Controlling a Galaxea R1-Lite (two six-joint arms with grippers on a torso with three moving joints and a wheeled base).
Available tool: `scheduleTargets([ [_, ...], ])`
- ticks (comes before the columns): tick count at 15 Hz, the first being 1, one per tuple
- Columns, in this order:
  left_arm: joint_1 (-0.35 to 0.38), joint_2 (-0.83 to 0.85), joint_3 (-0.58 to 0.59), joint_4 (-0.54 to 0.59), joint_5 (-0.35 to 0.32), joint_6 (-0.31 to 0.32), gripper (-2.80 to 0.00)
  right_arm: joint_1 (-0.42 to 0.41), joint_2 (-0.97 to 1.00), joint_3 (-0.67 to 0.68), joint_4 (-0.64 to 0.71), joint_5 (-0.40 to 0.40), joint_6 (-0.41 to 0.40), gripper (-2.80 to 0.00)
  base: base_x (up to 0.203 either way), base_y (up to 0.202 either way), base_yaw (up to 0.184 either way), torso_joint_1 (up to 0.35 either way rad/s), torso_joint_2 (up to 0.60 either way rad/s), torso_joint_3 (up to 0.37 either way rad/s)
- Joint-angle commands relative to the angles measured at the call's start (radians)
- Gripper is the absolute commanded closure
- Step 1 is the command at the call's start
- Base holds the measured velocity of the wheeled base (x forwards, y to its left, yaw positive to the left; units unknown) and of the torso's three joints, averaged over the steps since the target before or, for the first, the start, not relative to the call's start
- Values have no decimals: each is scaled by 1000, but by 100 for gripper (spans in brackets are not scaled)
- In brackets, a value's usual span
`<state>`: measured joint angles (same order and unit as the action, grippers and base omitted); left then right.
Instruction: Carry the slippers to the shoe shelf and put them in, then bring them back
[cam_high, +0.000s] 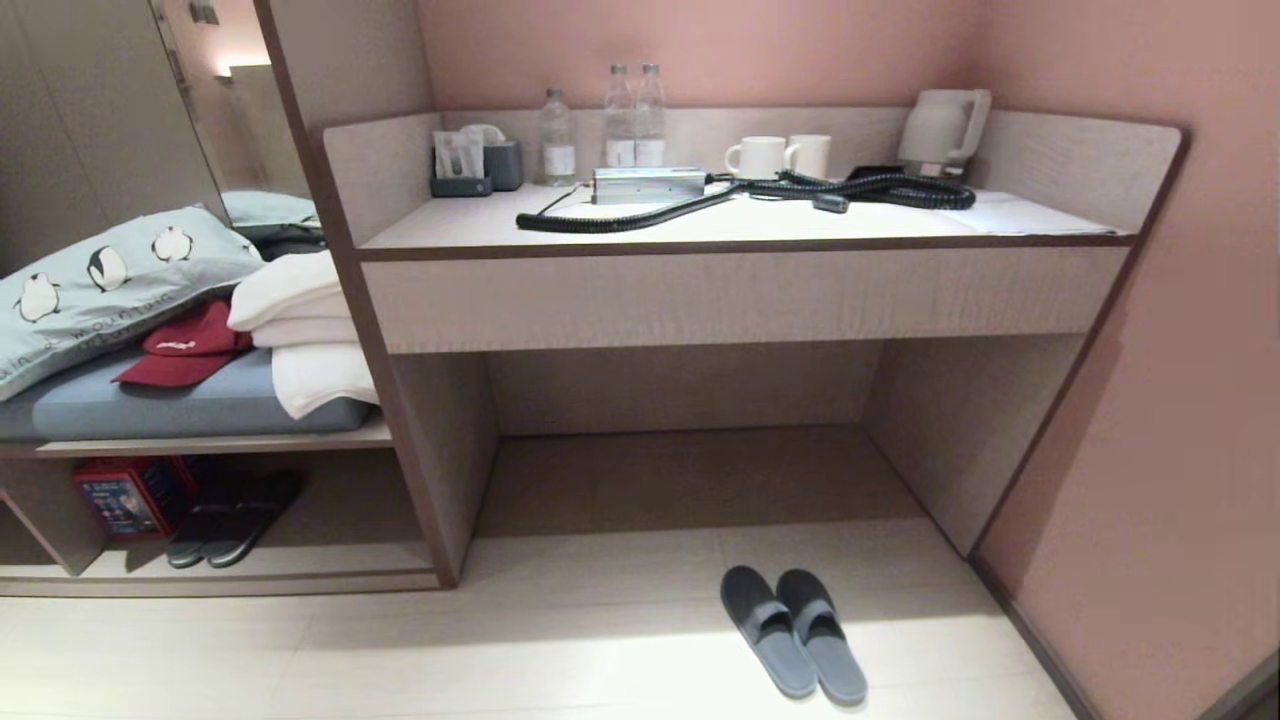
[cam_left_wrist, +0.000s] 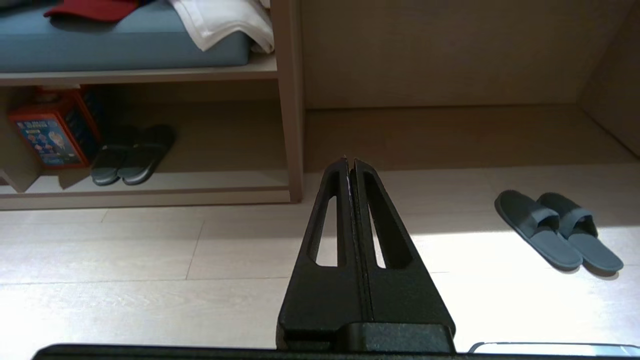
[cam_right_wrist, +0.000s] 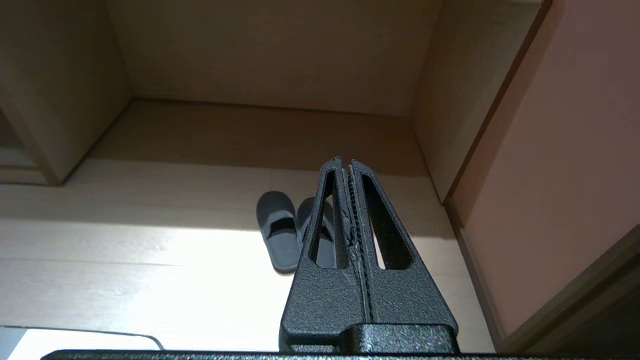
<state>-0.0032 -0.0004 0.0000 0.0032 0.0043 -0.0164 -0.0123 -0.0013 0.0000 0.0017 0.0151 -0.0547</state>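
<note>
The slippers (cam_high: 795, 630), a plain dark grey pair, lie side by side on the pale floor in front of the desk recess; both wrist views show them too (cam_left_wrist: 557, 230) (cam_right_wrist: 280, 232). The shoe shelf (cam_high: 300, 562) is the low cubby with a pale base board at the lower left (cam_left_wrist: 200, 181). My left gripper (cam_left_wrist: 350, 161) is shut and empty, held above the floor, well to the left of the slippers. My right gripper (cam_right_wrist: 344, 161) is also shut and empty, with the slippers on the floor beyond it, one partly hidden behind its fingers. Neither arm shows in the head view.
Another dark pair (cam_high: 235, 520) and a red box (cam_high: 125, 495) sit inside the cubby. Above it, a cushion holds towels (cam_high: 305, 330) and a red cap (cam_high: 185, 350). The desk top (cam_high: 480, 225) carries bottles, mugs, a kettle and a black cable. A pink wall (cam_high: 1180, 450) closes the right side.
</note>
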Motion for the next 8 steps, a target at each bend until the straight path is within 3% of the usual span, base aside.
scheduleTargets([
  [1, 0, 0, 2, 0, 0, 0, 0, 0, -2, 2, 0, 0, -1, 0, 0, 0, 0, 5, 5, 195],
  [3, 0, 0, 2, 0, 0, 3, 0, 2, -2, 2, 0, 0, -1, 0, 0, 0, 0, 3, 5, 189],
  [8, 0, 0, 2, 0, 0, 3, 0, 0, -2, 2, 0, 0, -1, 0, 0, 0, 0, 2, 2, 36],
])
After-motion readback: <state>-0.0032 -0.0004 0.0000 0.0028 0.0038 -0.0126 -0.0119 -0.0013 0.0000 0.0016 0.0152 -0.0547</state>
